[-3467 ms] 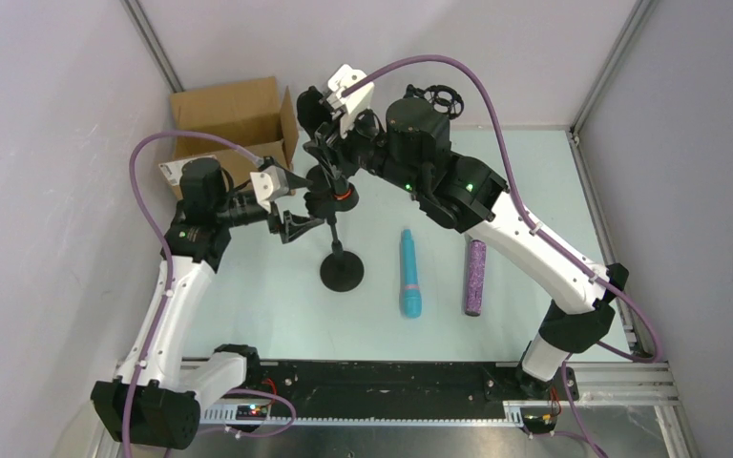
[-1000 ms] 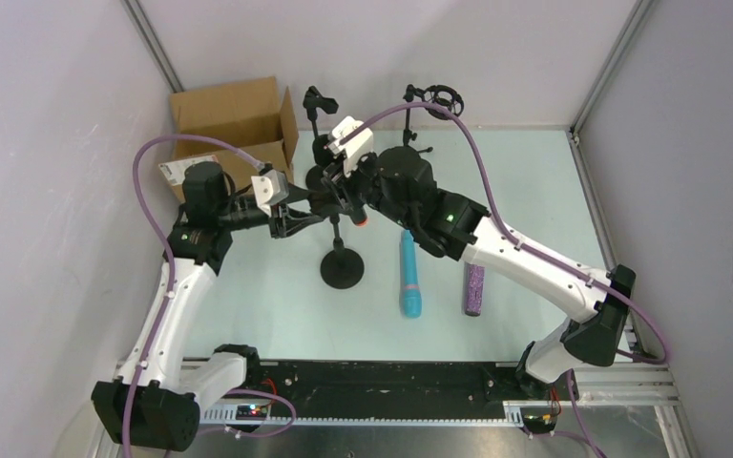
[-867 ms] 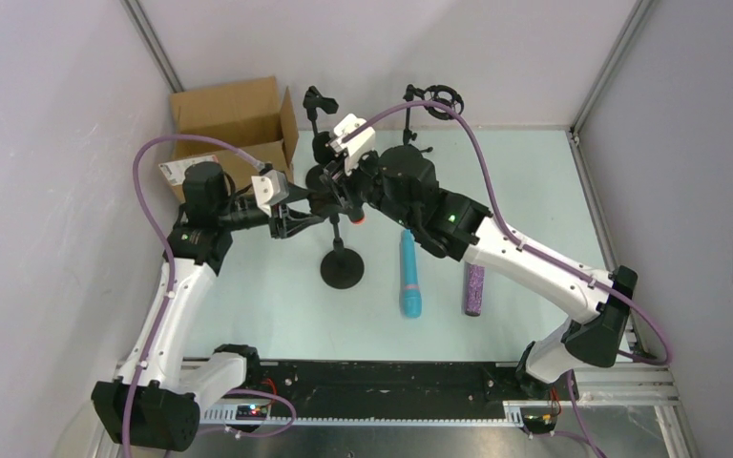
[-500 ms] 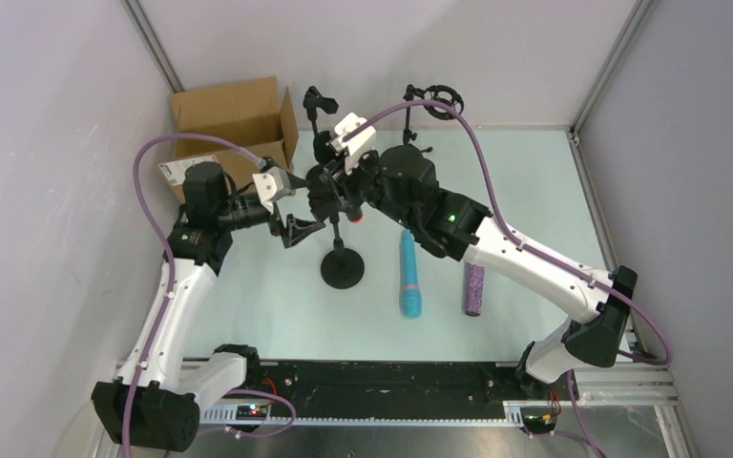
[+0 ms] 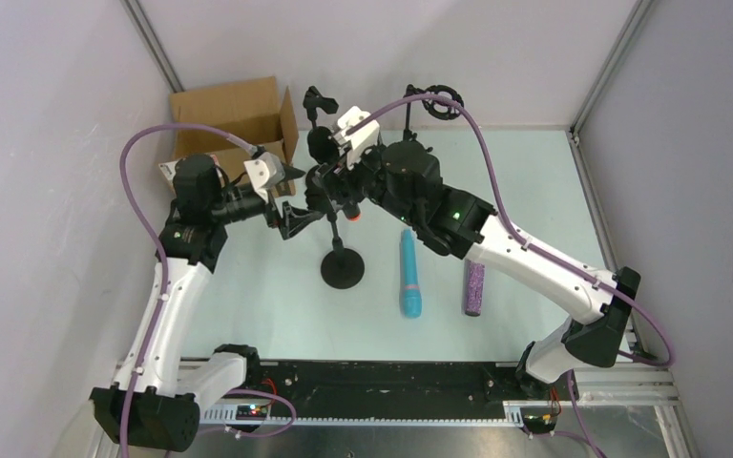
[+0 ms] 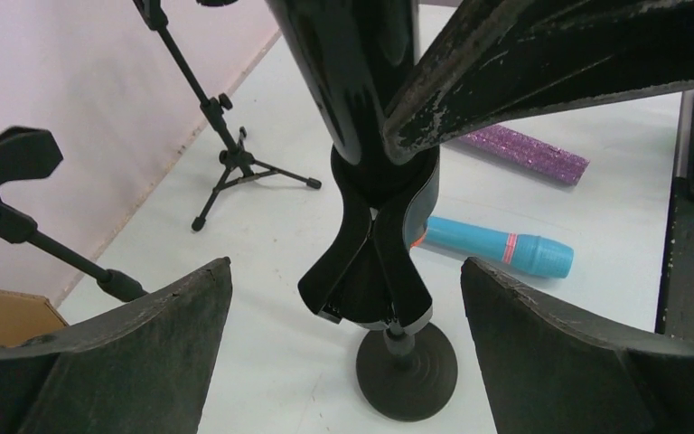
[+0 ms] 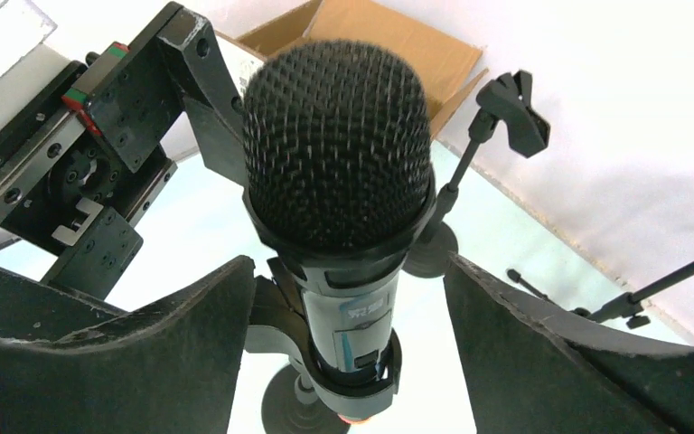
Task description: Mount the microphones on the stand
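At the middle of the pale green table [image 5: 248,310], the all-black stick microphone with the orange-red end [image 7: 339,154] stands upright in the black spring clip [image 6: 372,262] of the round-based black stand [image 5: 342,271]. It looks rigid and smooth-barrelled, probably top-heavy, with a mesh head that could dent, so the barrel just below the head is the place to take it. The right gripper [image 7: 351,262] comes in almost level from the side, jaws parted either side of that barrel with a gap on both sides, clamping nothing. The left gripper [image 6: 343,276] points in from the side, jaws wide and empty, facing the clip. The turquoise plastic microphone [image 5: 408,272] and the glittery purple microphone [image 5: 475,286] lie flat near the base, unattached.
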